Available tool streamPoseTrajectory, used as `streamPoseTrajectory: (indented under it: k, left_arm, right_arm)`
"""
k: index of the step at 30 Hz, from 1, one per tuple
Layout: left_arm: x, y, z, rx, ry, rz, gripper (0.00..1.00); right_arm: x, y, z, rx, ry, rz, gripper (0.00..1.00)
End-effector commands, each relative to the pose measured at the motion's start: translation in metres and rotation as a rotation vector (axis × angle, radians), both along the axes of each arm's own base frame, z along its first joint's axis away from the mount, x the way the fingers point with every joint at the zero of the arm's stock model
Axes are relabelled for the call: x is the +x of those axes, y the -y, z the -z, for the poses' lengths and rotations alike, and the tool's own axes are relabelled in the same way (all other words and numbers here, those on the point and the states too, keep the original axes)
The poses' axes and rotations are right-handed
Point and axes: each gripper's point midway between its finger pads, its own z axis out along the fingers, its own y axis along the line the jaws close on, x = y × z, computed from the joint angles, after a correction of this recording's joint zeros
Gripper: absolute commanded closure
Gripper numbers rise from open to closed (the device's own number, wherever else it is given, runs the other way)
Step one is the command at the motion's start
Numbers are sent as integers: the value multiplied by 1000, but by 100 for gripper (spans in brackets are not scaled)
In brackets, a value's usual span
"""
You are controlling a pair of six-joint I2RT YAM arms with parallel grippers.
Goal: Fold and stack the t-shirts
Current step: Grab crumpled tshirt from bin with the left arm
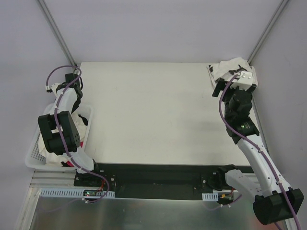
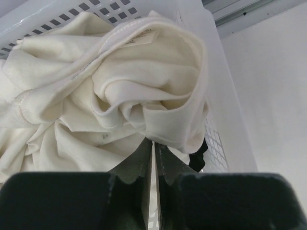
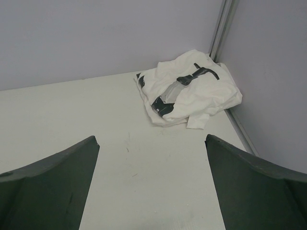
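The plain cream-white t-shirt [image 2: 105,81] lies crumpled in a white basket [image 2: 225,91] at the table's left edge. My left gripper [image 2: 153,142] reaches down into the basket, its jaws shut on the lower edge of a fold of that shirt. In the top view the arm hides most of the shirt [image 1: 84,123]. A white t-shirt with black print [image 3: 189,93] lies roughly folded in the far right corner [image 1: 229,68]. My right gripper [image 3: 151,138] hovers over the table just in front of it, open and holding nothing [image 1: 228,85].
The basket [image 1: 34,151] sits off the table's left side. A dark piece of cloth [image 2: 197,155] shows under the cream shirt. Metal frame posts [image 3: 218,28] and grey walls close off the far right corner. The white table [image 1: 153,110] spreads between the arms.
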Motion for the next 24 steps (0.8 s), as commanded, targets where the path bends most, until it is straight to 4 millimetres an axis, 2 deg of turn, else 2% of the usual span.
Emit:
streamPoseTrajectory:
  k: [1, 9, 13, 17, 21, 24]
  left_arm:
    - [-2, -2, -14, 8, 63, -22, 96]
    - [12, -1, -37, 77, 71, 77, 61]
    - [19, -5, -39, 91, 66, 100, 57]
    - [26, -6, -33, 84, 51, 129, 57]
    - [36, 1, -36, 61, 84, 193, 54]
    - [42, 4, -47, 69, 113, 230, 41]
  right_arm:
    - [-2, -3, -17, 44, 66, -21, 4]
    - [-1, -8, -18, 52, 71, -51, 4]
    - [-1, -11, -18, 60, 71, -63, 4]
    - [0, -11, -18, 58, 71, -65, 4]
    - [0, -12, -19, 60, 71, -66, 4]
    - [2, -14, -19, 63, 69, -76, 4]
